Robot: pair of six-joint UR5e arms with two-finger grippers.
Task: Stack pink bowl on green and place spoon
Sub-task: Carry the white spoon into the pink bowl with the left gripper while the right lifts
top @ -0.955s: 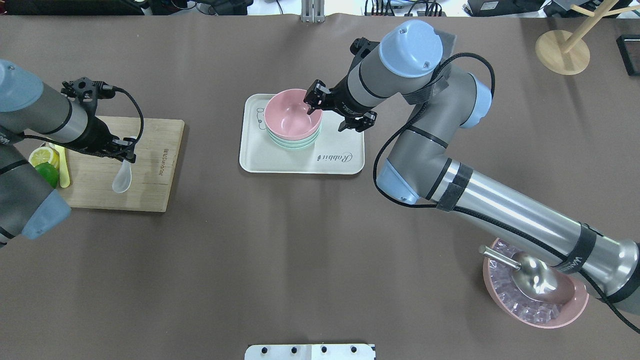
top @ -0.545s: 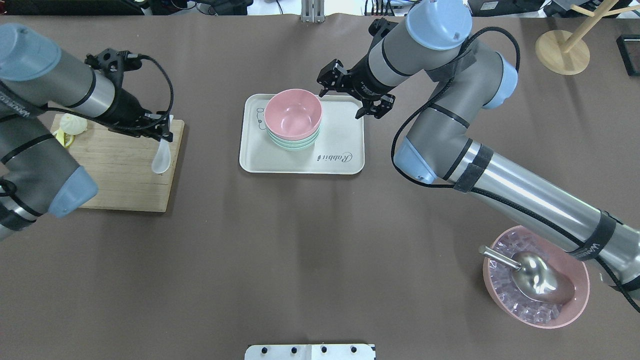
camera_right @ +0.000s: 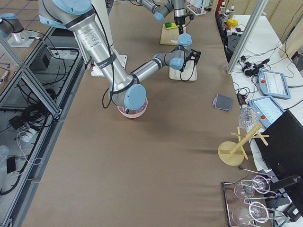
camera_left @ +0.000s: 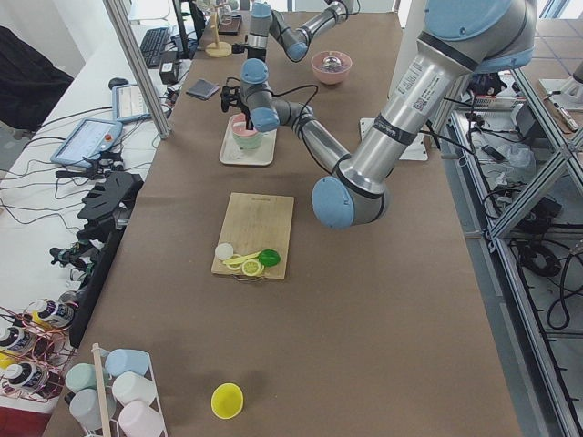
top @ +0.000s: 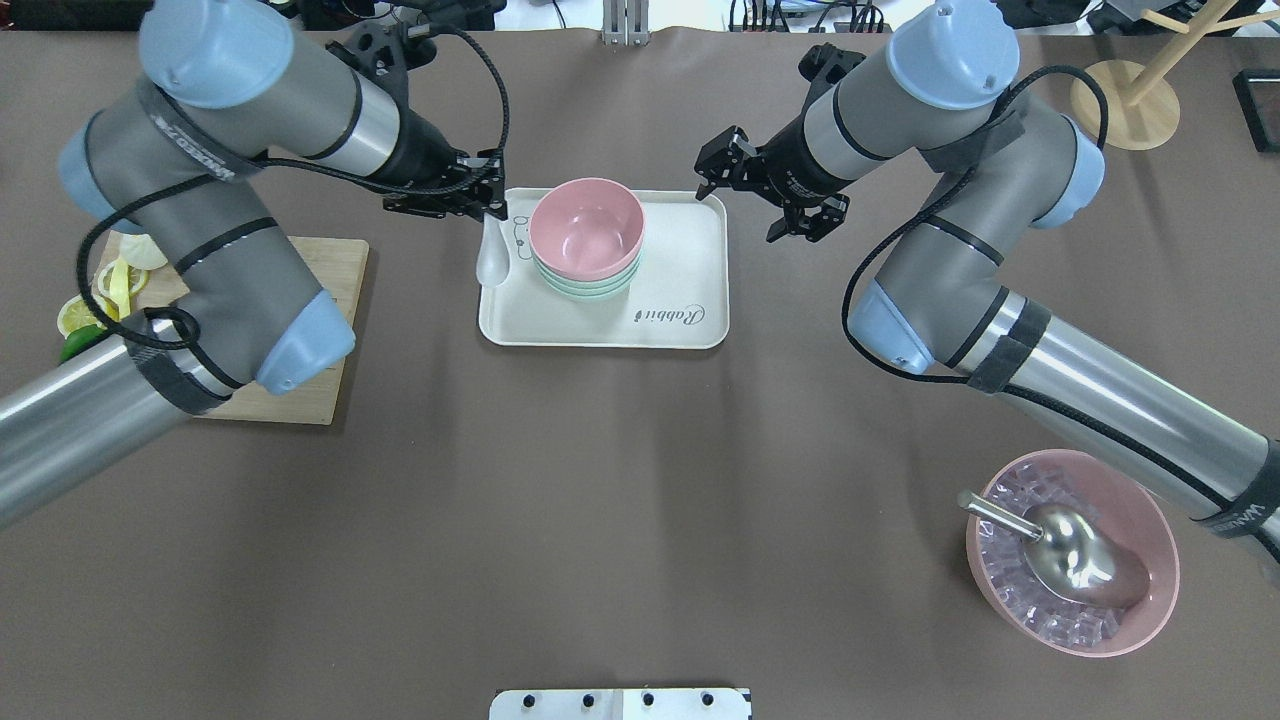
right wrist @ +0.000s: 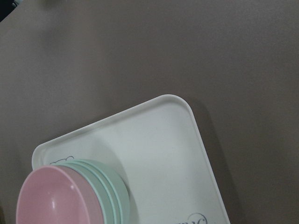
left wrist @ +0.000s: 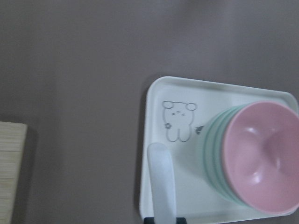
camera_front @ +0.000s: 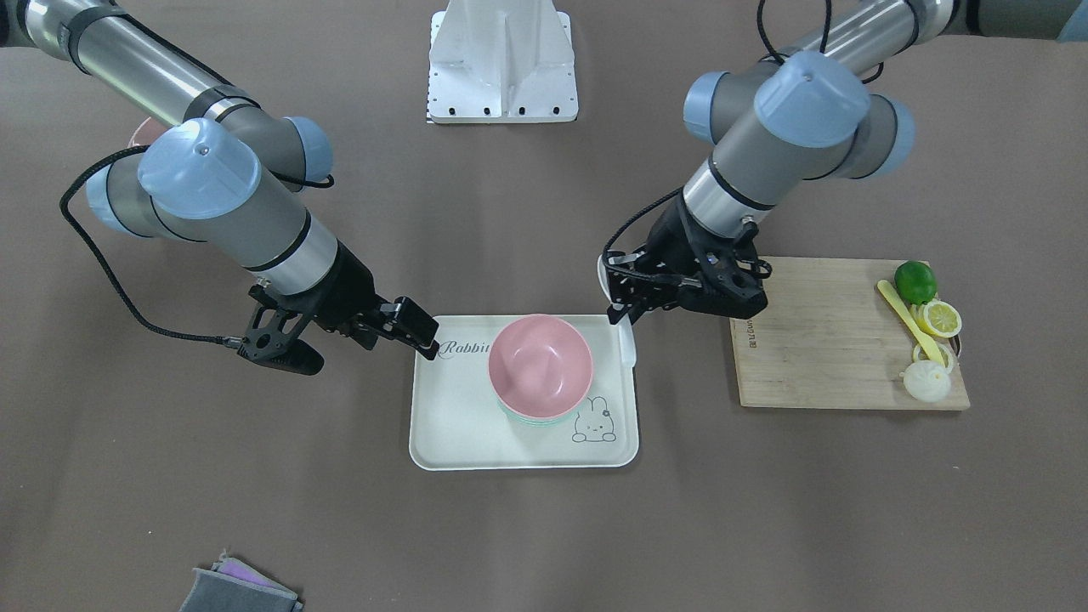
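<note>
The pink bowl sits nested on the green bowl stack at mid-tray. The left gripper clamps the spoon over the tray's left edge. The right gripper hovers off the tray's far right corner, jaws wide.

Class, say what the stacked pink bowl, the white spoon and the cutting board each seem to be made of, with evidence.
Pink bowl: probably matte plastic or melamine; even colour, soft dull highlights.
Spoon: glossy, opaque white; plastic or ceramic, cannot tell which.
Cutting board: wood or bamboo; pale straight grain.
</note>
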